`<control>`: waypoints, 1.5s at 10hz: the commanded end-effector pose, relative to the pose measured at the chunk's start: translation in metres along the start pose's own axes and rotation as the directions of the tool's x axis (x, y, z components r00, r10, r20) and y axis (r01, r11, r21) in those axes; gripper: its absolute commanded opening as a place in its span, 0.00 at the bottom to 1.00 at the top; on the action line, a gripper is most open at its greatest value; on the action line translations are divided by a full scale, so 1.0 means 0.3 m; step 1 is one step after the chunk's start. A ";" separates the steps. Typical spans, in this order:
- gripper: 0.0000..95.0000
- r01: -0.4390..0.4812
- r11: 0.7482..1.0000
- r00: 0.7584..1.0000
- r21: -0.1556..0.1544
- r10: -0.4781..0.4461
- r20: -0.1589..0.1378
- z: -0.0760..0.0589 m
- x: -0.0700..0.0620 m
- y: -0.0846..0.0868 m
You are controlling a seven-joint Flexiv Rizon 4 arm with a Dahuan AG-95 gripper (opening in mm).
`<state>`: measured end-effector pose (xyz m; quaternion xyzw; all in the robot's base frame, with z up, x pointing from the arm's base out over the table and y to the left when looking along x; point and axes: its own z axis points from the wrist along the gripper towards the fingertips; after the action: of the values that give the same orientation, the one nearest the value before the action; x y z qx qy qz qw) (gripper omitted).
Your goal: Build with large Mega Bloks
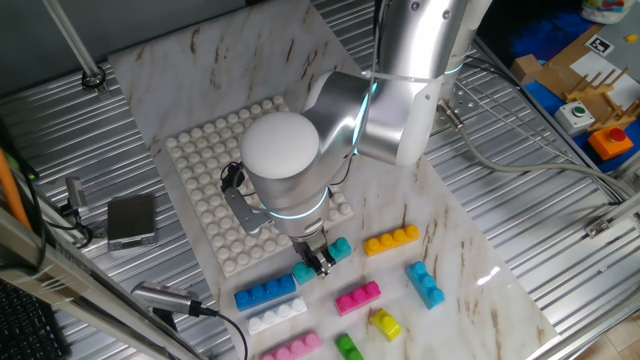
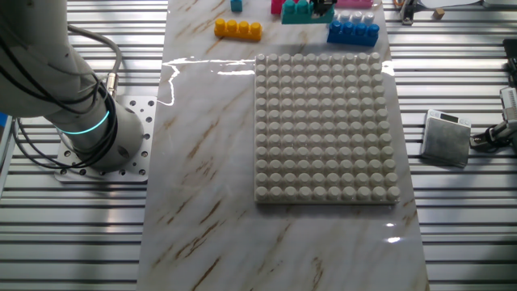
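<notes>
My gripper (image 1: 319, 262) is at a teal brick (image 1: 340, 248) above the marble board just in front of the white baseplate (image 1: 215, 160). Teal shows on both sides of the dark fingers. I cannot tell whether the jaws press on it. In the other fixed view the gripper (image 2: 324, 10) sits at the right end of the teal brick (image 2: 296, 11) at the top edge. Loose bricks lie around it: orange (image 1: 391, 240), blue (image 1: 265, 292), white (image 1: 277, 317), magenta (image 1: 357, 297), light blue (image 1: 425, 283), yellow (image 1: 385, 324), green (image 1: 348, 347), pink (image 1: 292, 347).
The arm's large wrist (image 1: 285, 160) hangs over the near corner of the baseplate and hides part of it. A small grey box (image 1: 131, 219) sits on the metal slats to the left. Cardboard and boxes (image 1: 585, 75) stand at the far right.
</notes>
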<state>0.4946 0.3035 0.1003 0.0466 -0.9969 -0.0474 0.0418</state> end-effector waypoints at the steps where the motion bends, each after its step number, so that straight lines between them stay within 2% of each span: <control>1: 0.00 0.011 1.000 1.000 0.001 -0.011 0.001 0.000 -0.001 0.000; 3: 0.00 -0.002 1.000 1.000 -0.001 0.002 0.000 -0.005 0.003 -0.009; 6: 0.00 -0.020 1.000 1.000 0.001 0.020 0.006 -0.047 0.023 -0.097; 7: 0.00 -0.017 1.000 1.000 0.001 0.017 0.013 -0.066 0.031 -0.149; 8: 0.00 -0.012 1.000 1.000 0.001 0.012 0.017 -0.075 0.032 -0.174; 9: 0.00 -0.001 1.000 1.000 0.001 0.001 0.026 -0.092 0.029 -0.229; 10: 0.00 0.009 1.000 0.999 0.003 -0.009 0.042 -0.114 0.008 -0.310; 11: 0.00 0.009 1.000 0.999 0.004 -0.009 0.047 -0.118 0.000 -0.335; 12: 0.00 0.007 1.000 0.999 0.008 -0.008 0.051 -0.120 -0.017 -0.383; 15: 0.00 0.024 1.000 0.999 0.011 -0.024 0.044 -0.120 -0.051 -0.505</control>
<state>0.5275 0.1499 0.1198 0.0580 -0.9971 -0.0444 0.0196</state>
